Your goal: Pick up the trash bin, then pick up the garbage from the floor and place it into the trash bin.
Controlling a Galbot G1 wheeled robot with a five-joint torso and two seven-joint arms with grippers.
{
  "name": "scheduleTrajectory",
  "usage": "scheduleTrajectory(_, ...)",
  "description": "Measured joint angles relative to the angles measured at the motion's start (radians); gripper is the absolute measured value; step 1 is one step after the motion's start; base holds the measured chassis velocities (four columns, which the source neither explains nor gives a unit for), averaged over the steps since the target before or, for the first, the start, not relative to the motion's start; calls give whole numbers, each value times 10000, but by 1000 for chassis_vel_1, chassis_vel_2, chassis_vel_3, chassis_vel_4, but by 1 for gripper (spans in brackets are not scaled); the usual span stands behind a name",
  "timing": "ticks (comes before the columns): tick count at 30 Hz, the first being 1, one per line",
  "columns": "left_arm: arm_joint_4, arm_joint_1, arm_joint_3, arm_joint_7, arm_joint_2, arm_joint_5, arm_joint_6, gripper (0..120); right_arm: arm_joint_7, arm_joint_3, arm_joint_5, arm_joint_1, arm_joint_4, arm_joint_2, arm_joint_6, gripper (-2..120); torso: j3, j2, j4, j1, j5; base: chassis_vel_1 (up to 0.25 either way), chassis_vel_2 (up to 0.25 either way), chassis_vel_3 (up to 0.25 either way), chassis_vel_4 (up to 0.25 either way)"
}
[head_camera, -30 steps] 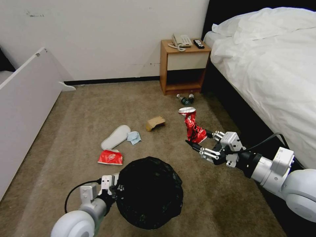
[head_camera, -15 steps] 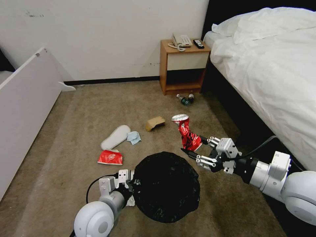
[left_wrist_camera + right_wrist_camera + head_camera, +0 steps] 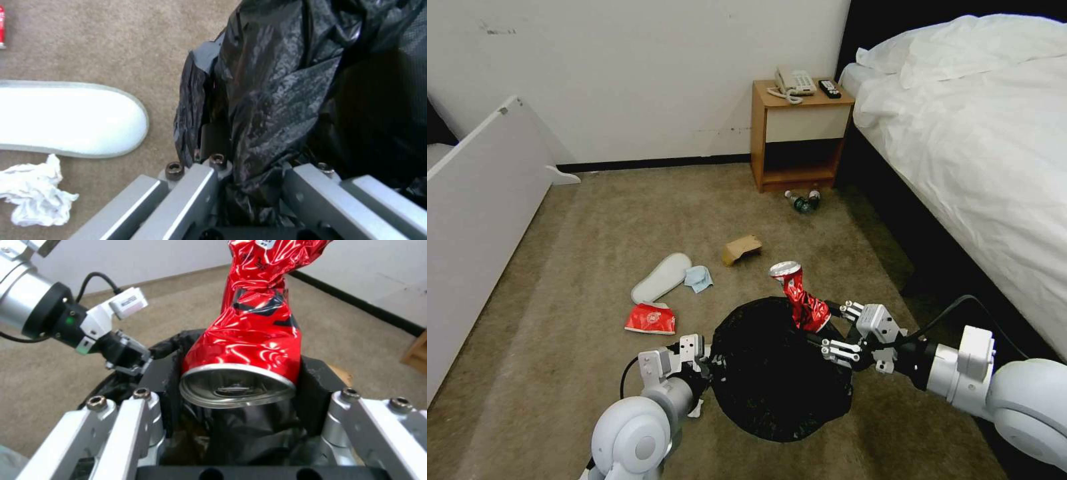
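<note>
From the head view I held the trash bin (image 3: 780,370) over the carpet, my left gripper (image 3: 702,355) pinching its left rim; the liner looked slippery. From the right wrist, my right gripper (image 3: 238,396) clamped a crushed red can (image 3: 253,336), light and dented, above the bin.

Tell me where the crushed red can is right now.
In the head view, the crushed red can is gripped by the right pincer, held over the far right rim of the trash bin.
</note>
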Motion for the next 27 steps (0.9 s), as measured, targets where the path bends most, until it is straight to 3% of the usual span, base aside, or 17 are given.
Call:
scheduleTrajectory(25, 343, -104, 247, 338, -490, 985, 48, 0, -251, -418, -339, -8, -129, 111, -81, 49, 0, 0, 0, 0, 0, 0, 0, 0, 0)
scheduleTrajectory(27, 339, -107, 223, 354, -512, 988, 48, 0, -271, -446, -351, -9, -143, 109, -89, 57, 0, 0, 0, 0, 0, 0, 0, 0, 0)
